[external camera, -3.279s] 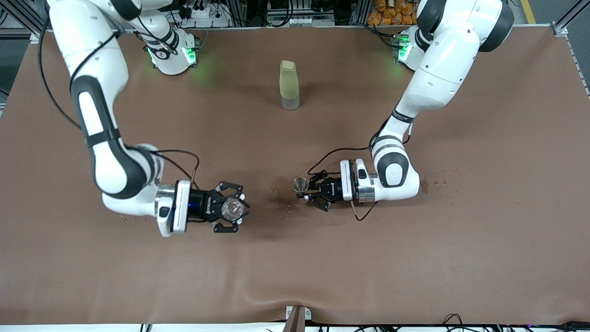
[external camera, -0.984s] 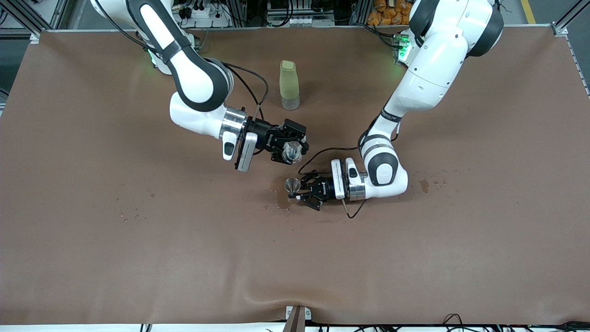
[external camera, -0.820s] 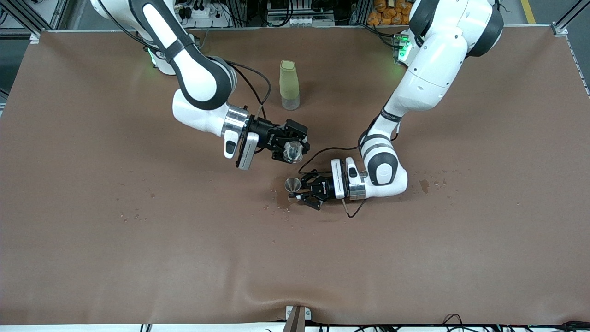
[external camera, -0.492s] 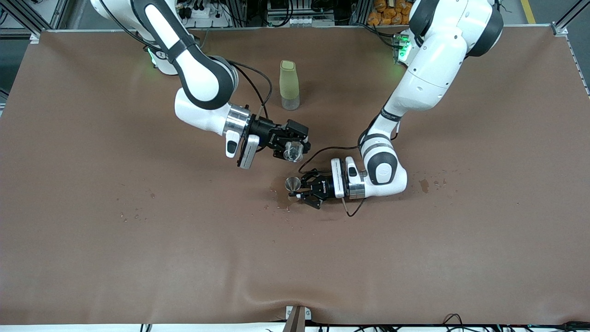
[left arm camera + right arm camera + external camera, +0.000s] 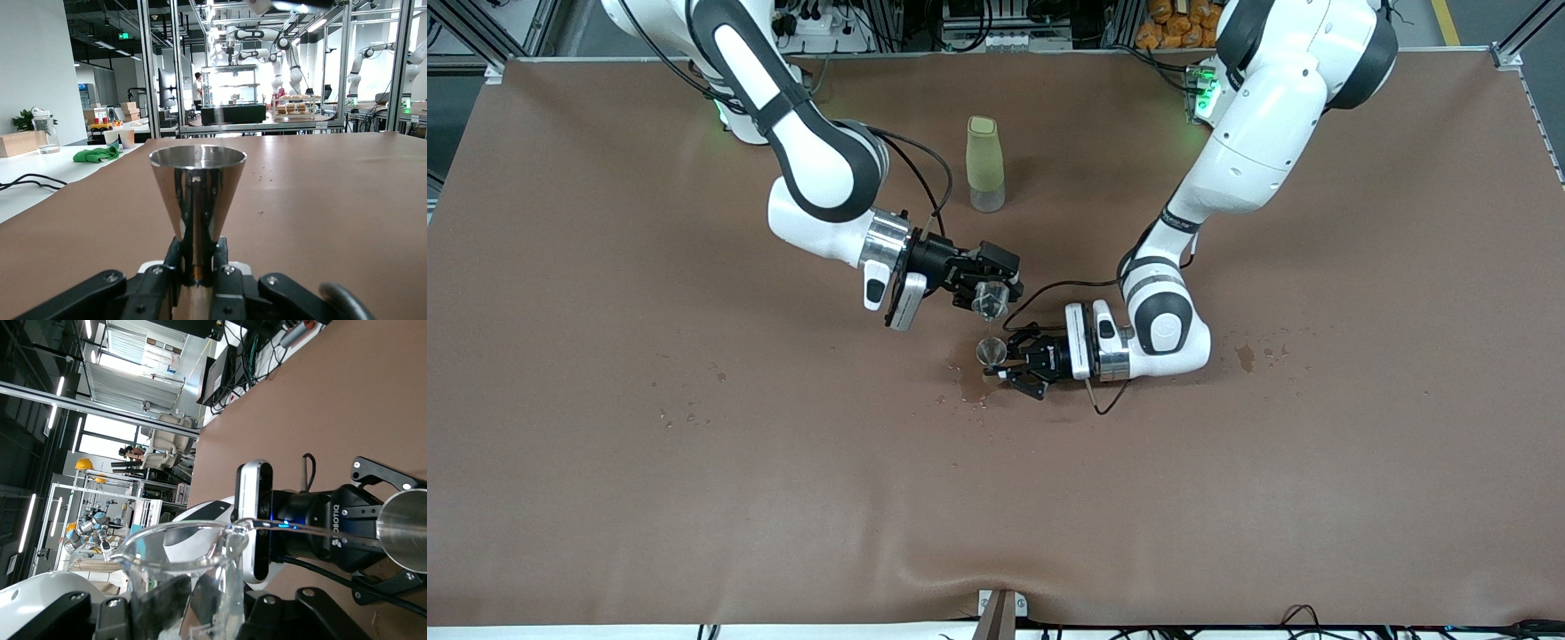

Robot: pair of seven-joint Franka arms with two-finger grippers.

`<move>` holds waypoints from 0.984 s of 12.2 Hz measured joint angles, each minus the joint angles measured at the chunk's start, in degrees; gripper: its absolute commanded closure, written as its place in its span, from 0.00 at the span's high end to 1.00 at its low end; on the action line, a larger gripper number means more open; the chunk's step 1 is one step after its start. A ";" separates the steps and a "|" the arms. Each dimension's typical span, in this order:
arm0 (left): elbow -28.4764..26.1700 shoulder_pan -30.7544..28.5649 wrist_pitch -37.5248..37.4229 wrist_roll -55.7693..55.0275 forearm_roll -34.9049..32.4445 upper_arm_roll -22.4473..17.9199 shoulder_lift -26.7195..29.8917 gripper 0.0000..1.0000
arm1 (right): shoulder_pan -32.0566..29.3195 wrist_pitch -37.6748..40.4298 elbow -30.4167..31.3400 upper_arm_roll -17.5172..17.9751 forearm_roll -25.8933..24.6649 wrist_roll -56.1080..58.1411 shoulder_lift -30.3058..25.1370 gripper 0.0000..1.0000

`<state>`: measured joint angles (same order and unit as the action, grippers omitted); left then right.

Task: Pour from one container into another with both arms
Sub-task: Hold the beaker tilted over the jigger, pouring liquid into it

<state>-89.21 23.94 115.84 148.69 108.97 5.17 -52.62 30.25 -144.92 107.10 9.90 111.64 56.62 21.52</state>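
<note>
Right gripper (image 5: 989,286): jaws clamped on the glass (image 5: 989,300), which is tipped with its lip down toward the jigger (image 5: 990,352); the gripper hangs over the worktop (image 5: 694,498) just above the jigger.
Glass: in the right wrist view the clear glass (image 5: 193,580) sits between the black fingers (image 5: 163,603), its rim leaning toward the steel rim of the jigger (image 5: 407,530).
Stream: a thin clear thread runs from the glass's lip toward the jigger in the right wrist view.
Left gripper (image 5: 1009,360): jaws clamped on the jigger's narrow waist, holding it upright, mouth open to the glass above.
Jigger: in the left wrist view its cone (image 5: 197,200) stands straight, pinched low between the fingers (image 5: 223,267); it is over a dark wet patch (image 5: 969,378) near the middle of the worktop.
Right arm: reaches from its base down and inward, wrist angled toward the left gripper.
Left arm: bent sharply at the elbow, forearm lying low and level over the worktop, pointing toward the right arm's end.
Bottle (image 5: 984,164): pale green, upright, farther from the front camera than both grippers, well apart from them.
</note>
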 measured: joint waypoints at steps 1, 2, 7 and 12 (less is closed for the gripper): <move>0.00 0.00 -0.03 0.00 0.00 0.00 0.01 0.00 | 0.00 0.00 -0.03 0.00 0.03 -0.40 0.12 0.00; -0.01 -0.01 -0.07 -0.03 0.00 0.04 0.01 0.00 | 0.00 0.00 -0.05 0.00 0.03 -0.83 0.13 0.00; -0.14 -0.03 -0.08 -0.12 0.00 0.46 0.14 0.00 | 0.00 0.02 -0.85 0.01 0.13 -4.87 0.13 0.00; -1.05 -0.36 -0.13 -0.53 0.00 0.46 1.17 0.00 | 0.00 0.28 -1.29 0.02 0.15 -8.83 0.14 0.00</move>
<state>-90.26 23.58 115.71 148.17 108.97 5.63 -51.44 30.25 -144.64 105.81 9.92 111.79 47.80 21.66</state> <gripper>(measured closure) 0.793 0.850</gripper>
